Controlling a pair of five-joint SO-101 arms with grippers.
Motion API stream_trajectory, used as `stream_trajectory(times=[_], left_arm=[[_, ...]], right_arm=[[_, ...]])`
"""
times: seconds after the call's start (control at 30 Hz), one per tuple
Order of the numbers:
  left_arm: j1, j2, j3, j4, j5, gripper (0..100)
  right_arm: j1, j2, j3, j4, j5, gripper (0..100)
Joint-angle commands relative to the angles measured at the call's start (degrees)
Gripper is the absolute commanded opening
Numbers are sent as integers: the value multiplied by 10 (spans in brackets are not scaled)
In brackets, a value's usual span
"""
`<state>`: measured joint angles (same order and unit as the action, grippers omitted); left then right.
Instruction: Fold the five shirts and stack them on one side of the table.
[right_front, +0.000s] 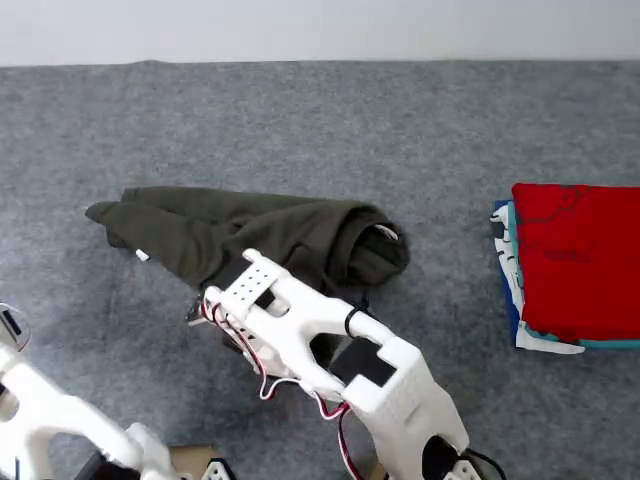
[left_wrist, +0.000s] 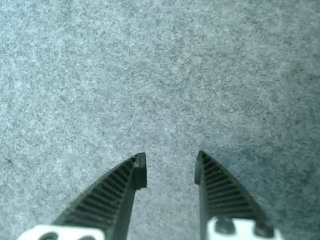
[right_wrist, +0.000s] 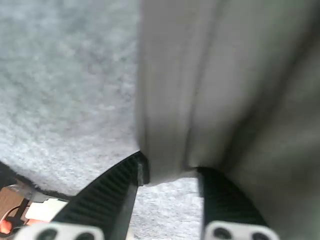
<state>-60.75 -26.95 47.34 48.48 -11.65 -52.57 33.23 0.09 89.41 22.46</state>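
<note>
- The desk (right_front: 300, 120) is covered in grey felt-like cloth, with a pale wall along its far edge.
- An olive-green shirt (right_front: 250, 235) lies on the desk a little left of the middle. It is bunched lengthwise rather than flat. Its left end tapers to a point and its right end is rolled over on itself, with a bit of pale label showing.
- At the right edge of the desk sits a stack of folded shirts, well apart from the olive one. A red shirt (right_front: 580, 260) is on top. A blue edge (right_front: 503, 300) and white-and-teal cloth (right_front: 545, 342) stick out beneath it on the left and near sides.
- The right arm (right_front: 320, 335) stretches from the near edge toward the far left, and its wrist is over the near edge of the olive shirt.
- The right gripper (right_wrist: 170, 172) is at that edge. Its jaws stand apart, and a thick fold of the shirt's cloth sits between the tips and touches both. I cannot tell whether they are squeezing it.
- The left arm (right_front: 50, 410) is at the near left corner, away from both the shirt and the stack.
- The left gripper (left_wrist: 170, 167) is over bare grey cloth. Its jaws are spread and have nothing between them.
</note>
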Motion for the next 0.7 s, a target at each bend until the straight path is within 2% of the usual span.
stream_trajectory(times=[0.0, 0.23, 0.47, 0.67], left_arm=[[0, -24, -19, -10, -3, 166], [0, -24, -18, -10, -3, 166], [0, -25, -21, -4, -2, 166], [1, -25, -57, 73, -2, 166]], right_arm=[[-2, 36, -21, -11, 4, 28], [-2, 8, -29, 19, 6, 10], [11, -100, -78, 124, 6, 10], [83, -275, -55, 136, 7, 10]])
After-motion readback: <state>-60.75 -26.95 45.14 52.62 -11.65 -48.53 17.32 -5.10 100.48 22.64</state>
